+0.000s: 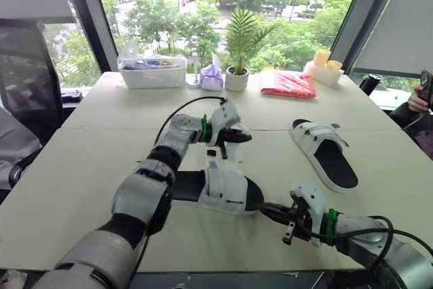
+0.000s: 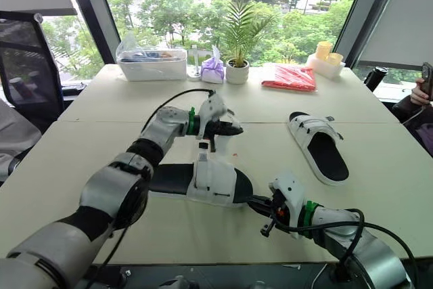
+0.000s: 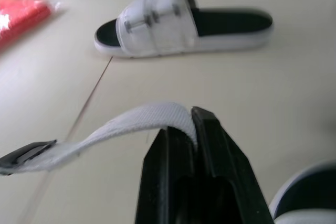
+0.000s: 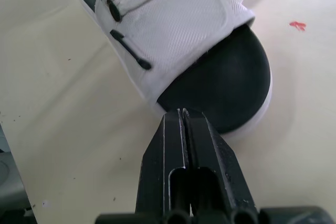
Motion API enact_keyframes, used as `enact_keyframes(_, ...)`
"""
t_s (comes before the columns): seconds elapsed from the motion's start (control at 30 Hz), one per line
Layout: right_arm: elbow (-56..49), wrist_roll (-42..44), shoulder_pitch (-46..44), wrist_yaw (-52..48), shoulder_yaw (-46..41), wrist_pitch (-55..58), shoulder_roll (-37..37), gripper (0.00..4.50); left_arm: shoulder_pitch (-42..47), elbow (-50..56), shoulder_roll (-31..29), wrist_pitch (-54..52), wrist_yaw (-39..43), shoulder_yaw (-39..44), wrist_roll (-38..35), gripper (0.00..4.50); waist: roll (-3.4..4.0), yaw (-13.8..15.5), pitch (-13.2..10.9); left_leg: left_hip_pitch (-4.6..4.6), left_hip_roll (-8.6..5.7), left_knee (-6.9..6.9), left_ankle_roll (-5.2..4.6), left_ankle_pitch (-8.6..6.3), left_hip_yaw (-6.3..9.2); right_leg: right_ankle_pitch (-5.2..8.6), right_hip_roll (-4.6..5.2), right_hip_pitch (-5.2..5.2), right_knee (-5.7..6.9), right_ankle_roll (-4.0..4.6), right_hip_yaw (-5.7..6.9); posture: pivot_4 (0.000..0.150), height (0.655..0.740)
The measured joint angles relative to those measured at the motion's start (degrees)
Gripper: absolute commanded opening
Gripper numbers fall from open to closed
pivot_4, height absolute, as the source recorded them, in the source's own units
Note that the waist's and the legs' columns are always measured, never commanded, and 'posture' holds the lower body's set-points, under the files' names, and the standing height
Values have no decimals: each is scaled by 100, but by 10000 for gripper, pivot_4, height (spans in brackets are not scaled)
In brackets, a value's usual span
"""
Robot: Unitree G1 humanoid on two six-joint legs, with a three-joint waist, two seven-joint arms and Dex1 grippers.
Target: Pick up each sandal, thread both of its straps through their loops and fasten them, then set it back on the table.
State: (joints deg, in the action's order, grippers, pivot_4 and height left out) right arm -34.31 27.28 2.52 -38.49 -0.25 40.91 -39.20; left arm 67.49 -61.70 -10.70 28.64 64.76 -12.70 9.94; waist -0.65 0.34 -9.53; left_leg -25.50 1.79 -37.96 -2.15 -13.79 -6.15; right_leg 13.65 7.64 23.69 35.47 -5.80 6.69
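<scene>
White strap between the left jaws.

near sandal, low centre of the head view: white fabric upper over a black footbed, sole down, toe toward the right. one white strap lifted clear of the upper, loose, dark piece at its free end. far sandal, right of centre: same make, lying flat, heel toward lower right, both straps seemingly open.
</scene>
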Motion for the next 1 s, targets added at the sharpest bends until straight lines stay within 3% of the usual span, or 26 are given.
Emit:
enact_keyframes(0.1,333,-176,-146,-49,152,-162,-6,0,-435,490,-501,2368,-686,-745,1011,294,-1,37,-1,0,3,-7,1,1,0,-1,0,1,5,2,1,1500,7400)
enact_keyframes(0.2,672,-394,-310,-95,355,-424,35,0,-430,657,-934,3629,-1999,-1042,2037,294,1,80,0,0,-2,-17,-10,-6,3,-2,4,-10,1,3,3,1500,7400)
enact_keyframes(0.43,1191,-647,-485,-141,462,-934,244,0,20,700,-1471,3479,-6393,-2008,4883,294,-4,186,-2,-2,-3,-25,-18,-10,3,-7,1,-13,4,-9,2,1500,7400)
enact_keyframes(0.57,1358,-732,-612,-199,519,-1047,289,0,245,692,-1531,3073,-8197,-2649,5858,294,-3,189,-2,-6,-3,-25,-19,-10,1,-6,1,-8,6,-11,2,1500,7400)
enact_keyframes(0.67,1483,-788,-718,-268,579,-1139,333,0,315,486,-1506,2931,-8802,-2814,5964,10146,-4,180,-2,-7,-1,-25,-18,-9,-2,-6,0,-2,14,-11,2,1500,7400)
enact_keyframes(0.9,1846,-848,-980,-510,620,-1313,324,0,626,385,-1645,3024,-9699,-3180,6113,44405,-3,186,-2,-3,-1,-28,-17,-8,-3,-6,1,-5,19,-12,1,1500,7400)
enact_keyframes(1.0,1976,-853,-1073,-589,618,-1367,322,0,625,315,-1724,3284,-9866,-3366,6150,44405,-3,188,-2,-4,-1,-29,-16,-8,-5,-6,2,-3,22,-12,1,1500,7400)
